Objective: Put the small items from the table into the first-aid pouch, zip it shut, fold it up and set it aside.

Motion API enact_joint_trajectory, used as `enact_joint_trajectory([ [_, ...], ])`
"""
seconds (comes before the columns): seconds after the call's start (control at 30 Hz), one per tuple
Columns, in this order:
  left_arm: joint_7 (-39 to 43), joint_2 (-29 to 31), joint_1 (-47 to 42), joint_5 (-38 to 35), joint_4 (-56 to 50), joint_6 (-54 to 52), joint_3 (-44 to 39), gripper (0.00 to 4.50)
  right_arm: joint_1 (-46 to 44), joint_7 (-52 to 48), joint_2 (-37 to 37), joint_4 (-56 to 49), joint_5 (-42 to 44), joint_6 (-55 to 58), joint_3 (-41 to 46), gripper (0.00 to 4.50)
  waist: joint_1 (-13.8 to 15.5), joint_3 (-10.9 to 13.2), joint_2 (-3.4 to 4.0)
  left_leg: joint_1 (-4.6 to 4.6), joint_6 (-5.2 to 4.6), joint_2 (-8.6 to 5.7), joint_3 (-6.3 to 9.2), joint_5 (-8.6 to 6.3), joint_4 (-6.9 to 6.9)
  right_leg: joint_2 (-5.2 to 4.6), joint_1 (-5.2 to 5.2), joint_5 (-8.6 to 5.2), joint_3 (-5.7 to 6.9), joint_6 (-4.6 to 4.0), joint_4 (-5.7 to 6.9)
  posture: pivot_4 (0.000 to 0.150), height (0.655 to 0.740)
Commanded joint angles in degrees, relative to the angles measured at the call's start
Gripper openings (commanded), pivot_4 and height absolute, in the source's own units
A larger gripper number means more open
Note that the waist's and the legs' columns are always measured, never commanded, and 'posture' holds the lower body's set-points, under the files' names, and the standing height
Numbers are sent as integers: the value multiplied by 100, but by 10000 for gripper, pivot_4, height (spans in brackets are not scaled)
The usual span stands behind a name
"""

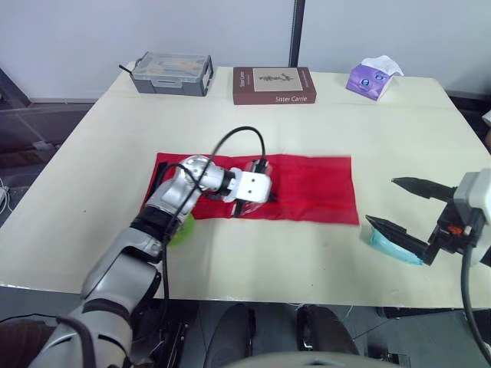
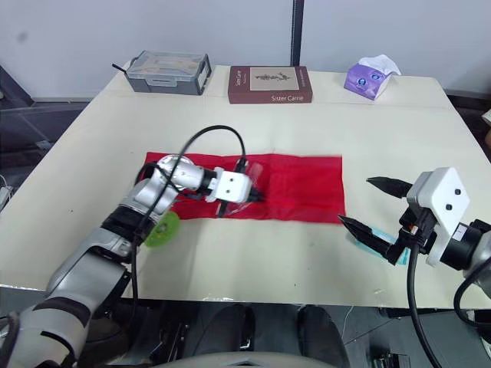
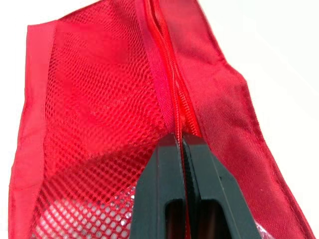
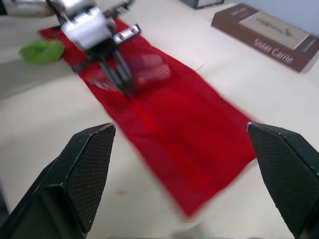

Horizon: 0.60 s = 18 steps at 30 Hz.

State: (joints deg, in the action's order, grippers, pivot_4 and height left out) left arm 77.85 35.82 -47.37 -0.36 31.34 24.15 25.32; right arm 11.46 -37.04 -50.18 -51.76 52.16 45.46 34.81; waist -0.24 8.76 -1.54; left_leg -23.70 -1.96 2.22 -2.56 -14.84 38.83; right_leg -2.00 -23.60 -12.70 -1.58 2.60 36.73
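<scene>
Left gripper (image 3: pixel 182 143) has its two black fingers pressed together on the red zipper (image 3: pixel 168 84) of the long red fabric first-aid pouch (image 1: pixel 311 188). The zipper's teeth are nipped between the tips, though whether the slider itself is in the pinch I can't make out from where I stand. The pouch lies unfolded and flat across the middle of the cream table (image 1: pixel 253 257), its long side running left to right. The left gripper reaches down onto it around mid-length, a little toward the left end. A red mesh pocket (image 3: pixel 94 99) sits beside the zipper, and something pale shows through the mesh, too vague to name.

Over on the right, the right gripper (image 1: pixel 380 200) hovers off the pouch's right end with its fingers spread wide, holding nothing. Just beneath its lower finger, a small pale-teal packet (image 1: pixel 390 247) rests on the table near the front edge. A bright green round item (image 2: pixel 162 228) lies beside the pouch's near-left corner, partly under the left arm.

Along the far edge stand a grey plastic case (image 1: pixel 173 73), a dark brown book (image 1: pixel 274 86) and a purple tissue pack (image 1: pixel 373 79).
</scene>
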Motion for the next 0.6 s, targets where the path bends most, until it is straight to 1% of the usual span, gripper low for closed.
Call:
enact_joint_trajectory([
  [0.03, 621, 170, -277, -243, 472, 313, -275, 112, 142, -128, -42, -217, 146, -217, 297, 45000, 2, 0, 0, -1, 0, 0, -3, 0, 0, 1, 0, 1, 3, 2, 0, 1500, 7400],
  [0.07, 752, 183, -336, -241, 603, 137, -293, 112, 186, -173, -40, -238, 178, -264, 314, 45000, 3, 0, 0, 0, 0, 0, -5, 0, 0, 1, 0, 2, 2, 5, 0, 1500, 7400],
  [0.13, 919, 114, -428, -528, 711, -609, -528, 112, 270, -264, -35, -282, 232, -356, 338, 45000, 1, 0, -1, -2, 0, -1, -7, 0, 1, 2, 1, 3, 4, 9, -2, 1500, 7400],
  [0.17, 956, 90, -455, -618, 729, -882, -634, 6489, 301, -294, -34, -296, 259, -392, 343, 45000, -2, 1, -2, -2, 0, -1, -6, 0, 1, 2, 1, 5, 4, 15, -1, 1500, 7400],
  [0.2, 982, 103, -458, -730, 691, -1213, -747, 8636, 322, -296, -32, -306, 267, -419, 335, 45000, -2, 1, -2, -3, 0, -1, -5, 0, 1, 2, 1, 2, 5, 26, -2, 1500, 7400],
  [0.3, 1143, 309, -484, -1208, 343, -2816, -1118, 22225, 410, -287, -25, -328, 201, -488, 269, 45000, -21, 1, -3, -2, 0, 0, -2, 0, 1, 2, 0, 2, 6, 30, 0, 1500, 7400],
  [0.33, 1197, 408, -488, -1300, 256, -3222, -1207, 24718, 432, -284, -24, -330, 178, -514, 244, 45000, -25, 2, -3, -3, 0, 0, 0, 0, 1, 3, 0, 1, 6, 31, 0, 1500, 7400],
  [0.37, 1145, 501, -488, -1357, 206, -3555, -1318, 28727, 455, -279, -16, -337, 159, -540, 219, 45000, -40, 2, -4, -3, 0, 0, 0, 0, 1, 4, 0, -1, 6, 33, 0, 1500, 7400],
  [0.4, 1069, 573, -475, -1398, 149, -3809, -1415, 31633, 473, -275, -7, -342, 146, -565, 196, 45000, -52, 2, -4, -2, 0, 2, 3, 0, 1, 5, 0, -2, 6, 35, 1, 1500, 7400],
  [0.5, 841, 761, -258, -1391, -194, -4074, -1622, 31633, 503, -258, 22, -338, 85, -654, 87, 45000, -45, 2, -3, 2, 0, 4, 15, 0, 1, 6, 0, -3, 4, 36, 3, 1500, 7400],
  [0.6, 852, 1030, 328, -1287, -926, -3741, -1689, 31633, 483, -249, 29, -310, 45, -735, -17, 45000, -43, 1, -2, 3, 0, 4, 20, 0, 1, 4, 1, -4, 1, 31, 2, 1500, 7400],
])
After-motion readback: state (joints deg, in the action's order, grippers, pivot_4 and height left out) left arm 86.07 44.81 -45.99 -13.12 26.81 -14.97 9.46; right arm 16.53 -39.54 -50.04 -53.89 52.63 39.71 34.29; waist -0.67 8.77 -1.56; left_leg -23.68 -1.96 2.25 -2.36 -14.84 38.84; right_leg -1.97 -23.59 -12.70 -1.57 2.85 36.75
